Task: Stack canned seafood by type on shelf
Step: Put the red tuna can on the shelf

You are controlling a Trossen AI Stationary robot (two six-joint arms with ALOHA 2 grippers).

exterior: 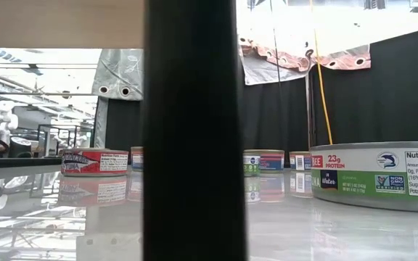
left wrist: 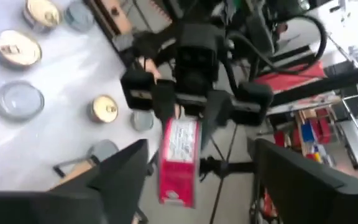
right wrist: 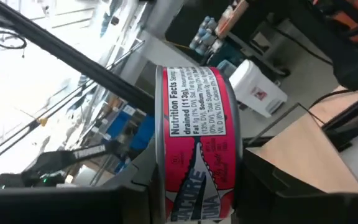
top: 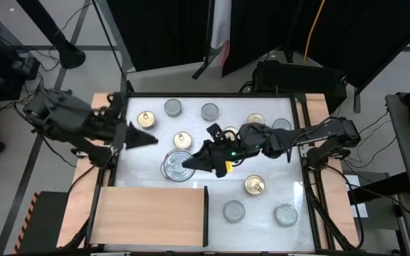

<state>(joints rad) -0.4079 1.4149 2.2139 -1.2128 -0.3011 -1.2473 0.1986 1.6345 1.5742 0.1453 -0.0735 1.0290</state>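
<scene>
My right gripper (top: 191, 162) is shut on a red-labelled can (right wrist: 197, 143) and holds it above the table's middle. In the high view the can (top: 175, 165) shows a round silver face. My left gripper (top: 148, 139) stands open just left of it, pointing toward it. Its two fingers (left wrist: 120, 180) frame the can (left wrist: 178, 162) from a distance without touching. The shelf (top: 151, 213), a light-brown board with a dark upright edge (top: 206, 213), lies at the near left. Several gold-lidded cans (top: 183, 139) and silver-lidded cans (top: 210, 111) rest flat on the white table. My right gripper pinches the red can across its thickness, one finger on each flat face beside the rim (right wrist: 160, 168). The fingers (left wrist: 165, 102) come roughly level from the table's right side. The can is lifted clear of the table, one flat face turned up.
Loose cans lie at the far side (top: 173, 108), at the right (top: 256, 121) and at the near right (top: 285, 214). In the low view a wide dark upright bar (exterior: 191, 130) blocks the middle, with a red-labelled can (exterior: 95, 161) left of it and a large can (exterior: 379, 174) right.
</scene>
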